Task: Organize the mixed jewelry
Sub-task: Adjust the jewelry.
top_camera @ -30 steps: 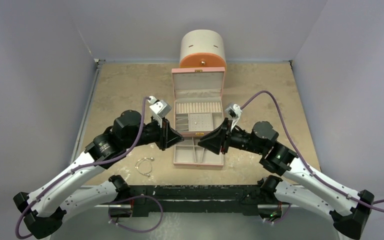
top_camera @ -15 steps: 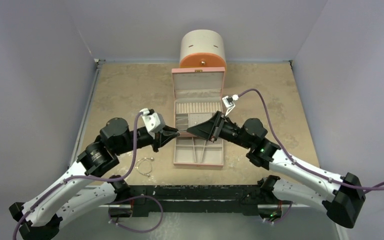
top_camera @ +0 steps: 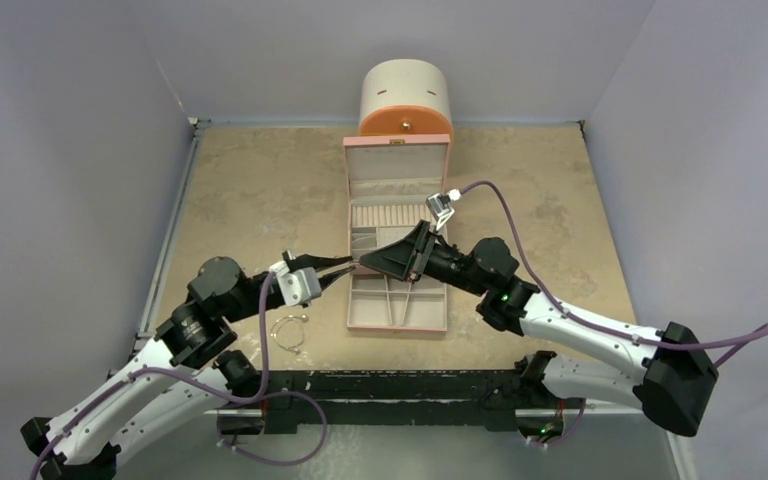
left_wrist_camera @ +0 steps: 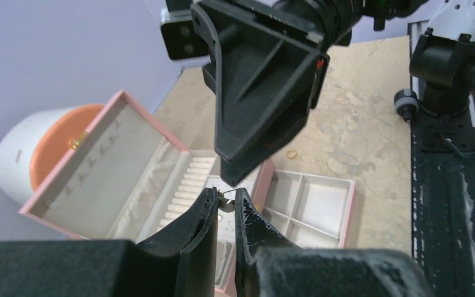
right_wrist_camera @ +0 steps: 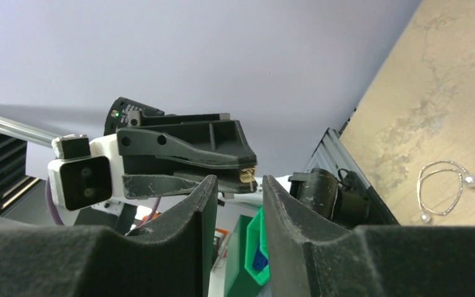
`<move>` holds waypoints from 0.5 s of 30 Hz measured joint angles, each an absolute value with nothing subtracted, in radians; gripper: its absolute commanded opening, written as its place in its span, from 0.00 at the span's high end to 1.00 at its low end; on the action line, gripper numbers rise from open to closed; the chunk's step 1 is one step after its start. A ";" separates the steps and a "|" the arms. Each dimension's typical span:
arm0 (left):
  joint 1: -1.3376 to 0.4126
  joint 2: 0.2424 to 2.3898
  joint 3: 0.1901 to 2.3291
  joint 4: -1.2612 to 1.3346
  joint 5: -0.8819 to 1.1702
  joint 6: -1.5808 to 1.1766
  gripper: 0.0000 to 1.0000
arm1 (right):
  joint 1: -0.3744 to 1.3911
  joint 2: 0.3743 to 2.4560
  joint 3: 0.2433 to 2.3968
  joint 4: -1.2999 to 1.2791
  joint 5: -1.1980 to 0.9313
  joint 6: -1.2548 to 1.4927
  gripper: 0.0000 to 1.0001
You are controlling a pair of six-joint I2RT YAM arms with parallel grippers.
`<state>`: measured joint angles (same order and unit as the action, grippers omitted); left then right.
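Stud, tiny and gold, pinched in my left gripper over the pink box edge, offered so the right gripper, jaws half open around it, can take it, a handover, I judge. Bangle on table: the right wrist view shows it clearest. Coppery ring past the box: left wrist view only

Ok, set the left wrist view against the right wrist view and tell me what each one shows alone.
Only the left wrist: the open pink jewelry box, the round cabinet and a coppery ring on the table. Only the right wrist: the beaded wire bangle. Both: the table, the left pincer shut on a tiny gold stud, with the open right pincer close to it.
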<state>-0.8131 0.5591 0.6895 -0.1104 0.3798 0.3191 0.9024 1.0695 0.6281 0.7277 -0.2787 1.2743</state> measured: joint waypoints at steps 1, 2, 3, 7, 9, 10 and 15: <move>-0.813 0.560 0.688 -0.101 0.378 0.327 1.00 | 0.908 1.076 0.628 0.734 -0.279 1.278 0.65; -0.813 0.562 0.688 -0.088 0.377 0.334 1.00 | 0.912 1.083 0.628 0.740 -0.279 1.281 0.66; -0.813 0.562 0.688 -0.072 0.376 0.338 1.00 | 0.916 1.089 0.628 0.745 -0.279 1.284 0.66; -0.813 0.562 0.688 -0.046 0.371 0.345 1.00 | 0.925 1.106 0.629 0.766 -0.278 1.295 0.68; -0.813 0.561 0.688 -0.038 0.372 0.344 1.00 | 0.925 1.106 0.629 0.778 -0.277 1.297 0.69; -0.813 0.561 0.688 -0.032 0.373 0.344 1.00 | 0.926 1.106 0.629 0.783 -0.276 1.299 0.70; -0.813 0.558 0.687 -0.014 0.385 0.344 1.00 | 0.929 1.102 0.629 0.803 -0.270 1.300 0.72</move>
